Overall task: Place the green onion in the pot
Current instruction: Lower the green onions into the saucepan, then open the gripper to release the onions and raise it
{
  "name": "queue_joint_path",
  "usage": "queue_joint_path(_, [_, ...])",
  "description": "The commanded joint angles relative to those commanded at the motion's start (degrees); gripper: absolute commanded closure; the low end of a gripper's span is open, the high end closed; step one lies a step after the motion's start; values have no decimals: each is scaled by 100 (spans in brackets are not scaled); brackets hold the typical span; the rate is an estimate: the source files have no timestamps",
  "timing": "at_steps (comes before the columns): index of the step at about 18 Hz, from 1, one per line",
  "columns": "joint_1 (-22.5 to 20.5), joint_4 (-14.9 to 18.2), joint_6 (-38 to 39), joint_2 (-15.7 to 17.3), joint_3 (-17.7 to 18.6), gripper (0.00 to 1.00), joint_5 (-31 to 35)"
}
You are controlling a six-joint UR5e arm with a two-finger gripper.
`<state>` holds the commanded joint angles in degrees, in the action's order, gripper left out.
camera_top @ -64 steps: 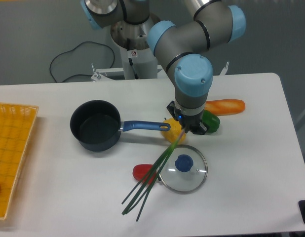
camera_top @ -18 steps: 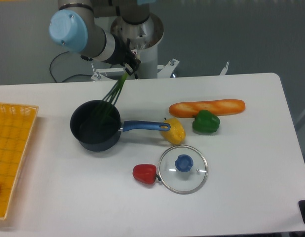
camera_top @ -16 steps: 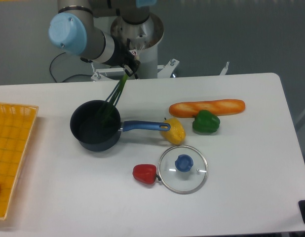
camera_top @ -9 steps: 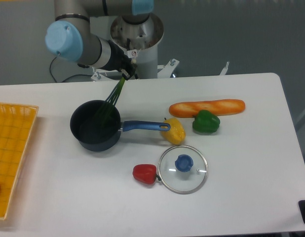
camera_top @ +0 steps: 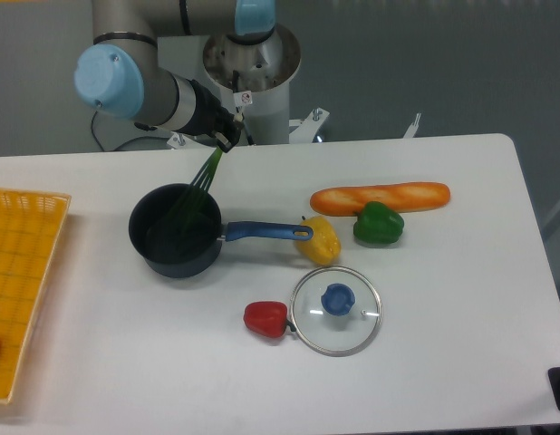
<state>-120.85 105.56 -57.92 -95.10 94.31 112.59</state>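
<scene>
The dark navy pot [camera_top: 174, 229] with a long blue handle stands left of centre on the white table. My gripper [camera_top: 223, 137] is above the pot's far rim and is shut on the pale end of the green onion [camera_top: 202, 177]. The onion's dark-green stalks hang down and left from the gripper, and their tips reach inside the pot.
A bread loaf [camera_top: 380, 197], a green bell pepper [camera_top: 378, 224] and a yellow pepper [camera_top: 319, 240] lie right of the pot handle. A glass lid with a blue knob [camera_top: 335, 309] and a red pepper [camera_top: 265, 318] lie nearer the front. A yellow basket [camera_top: 17, 272] is at the left edge.
The gripper carried the onion from beside the lid to above the pot. In the last second it has shifted slightly left, and the stalks have moved further over the pot.
</scene>
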Motion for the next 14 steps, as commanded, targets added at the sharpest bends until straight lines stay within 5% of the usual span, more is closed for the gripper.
queue_joint_path(14, [17,-475,-53,-70,-9,95,-422])
